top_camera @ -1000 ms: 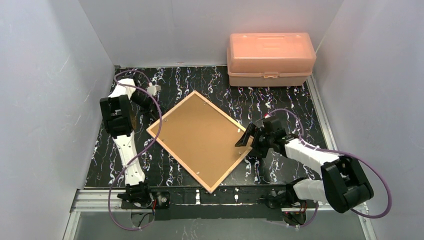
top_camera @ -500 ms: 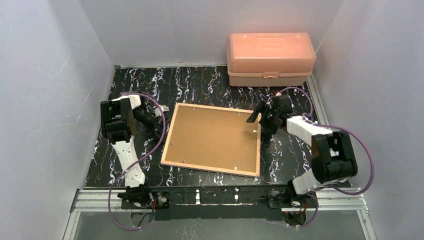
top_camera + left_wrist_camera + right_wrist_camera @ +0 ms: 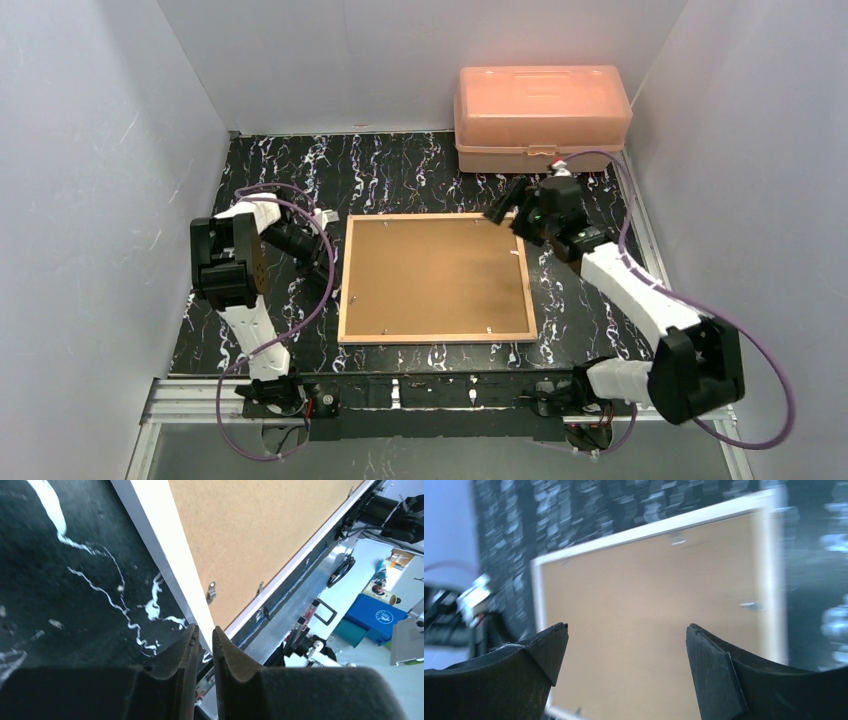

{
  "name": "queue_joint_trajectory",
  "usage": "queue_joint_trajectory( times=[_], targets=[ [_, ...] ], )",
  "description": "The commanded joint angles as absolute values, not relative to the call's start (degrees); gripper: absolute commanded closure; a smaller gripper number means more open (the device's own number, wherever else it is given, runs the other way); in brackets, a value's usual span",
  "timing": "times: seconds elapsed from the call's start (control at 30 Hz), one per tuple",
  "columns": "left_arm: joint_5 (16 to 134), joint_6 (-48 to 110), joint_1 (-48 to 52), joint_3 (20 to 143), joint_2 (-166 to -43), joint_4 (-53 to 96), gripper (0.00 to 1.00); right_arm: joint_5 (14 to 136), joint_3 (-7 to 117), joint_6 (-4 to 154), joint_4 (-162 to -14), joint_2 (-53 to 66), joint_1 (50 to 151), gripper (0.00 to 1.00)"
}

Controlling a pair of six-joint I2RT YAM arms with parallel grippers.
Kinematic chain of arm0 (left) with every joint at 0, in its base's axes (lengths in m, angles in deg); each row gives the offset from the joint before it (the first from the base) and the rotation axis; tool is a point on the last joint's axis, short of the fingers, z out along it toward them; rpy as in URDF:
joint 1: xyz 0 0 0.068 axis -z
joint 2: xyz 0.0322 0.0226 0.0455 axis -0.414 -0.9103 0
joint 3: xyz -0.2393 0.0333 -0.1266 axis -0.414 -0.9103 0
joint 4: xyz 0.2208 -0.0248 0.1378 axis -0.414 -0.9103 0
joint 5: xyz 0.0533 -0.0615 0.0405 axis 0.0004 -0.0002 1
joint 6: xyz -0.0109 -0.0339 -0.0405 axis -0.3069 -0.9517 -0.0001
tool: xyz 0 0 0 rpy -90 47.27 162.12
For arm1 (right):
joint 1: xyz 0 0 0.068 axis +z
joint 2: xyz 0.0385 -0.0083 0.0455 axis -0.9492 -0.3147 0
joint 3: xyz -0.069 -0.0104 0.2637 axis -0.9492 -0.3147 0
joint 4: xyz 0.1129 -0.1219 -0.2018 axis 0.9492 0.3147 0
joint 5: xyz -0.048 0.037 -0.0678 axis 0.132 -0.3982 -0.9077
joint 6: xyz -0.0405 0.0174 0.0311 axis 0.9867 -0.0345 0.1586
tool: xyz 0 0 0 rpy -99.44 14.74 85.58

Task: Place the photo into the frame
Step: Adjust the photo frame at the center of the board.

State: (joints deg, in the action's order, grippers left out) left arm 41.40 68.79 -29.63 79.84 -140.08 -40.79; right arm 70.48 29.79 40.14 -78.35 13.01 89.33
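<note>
The frame lies back-up on the black marbled table, its sides square to the table edge. A plain brown backing board fills it. The photo is hidden. My left gripper is shut and empty, low beside the frame's left edge. In the left wrist view its tips sit over the pale frame edge next to the board. My right gripper is open and empty above the frame's far right corner. In the right wrist view it hovers over the board and frame border.
A translucent orange lidded box stands at the back right, just behind my right gripper. Grey walls close in the left, back and right sides. A metal rail runs along the near edge. Small metal tabs line the frame's inner edge.
The frame has turned from a diagonal to square with the table. My right gripper swung from its near right side to its far right corner. My left gripper moved to its left edge.
</note>
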Motion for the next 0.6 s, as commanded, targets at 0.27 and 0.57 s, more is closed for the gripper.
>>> queue_joint_trajectory(
  times=[0.27, 0.57],
  targets=[
    [41.9, 67.9, -30.2, 80.1, -141.0, -40.9, 0.82, 59.6, 28.5, 23.5, -103.9, -0.4, 128.0, 0.05],
    [41.9, 70.8, -30.1, 83.2, -144.3, -41.6, 0.82, 63.0, 36.1, 16.7, -116.5, -16.4, 134.0, 0.06]
  ],
)
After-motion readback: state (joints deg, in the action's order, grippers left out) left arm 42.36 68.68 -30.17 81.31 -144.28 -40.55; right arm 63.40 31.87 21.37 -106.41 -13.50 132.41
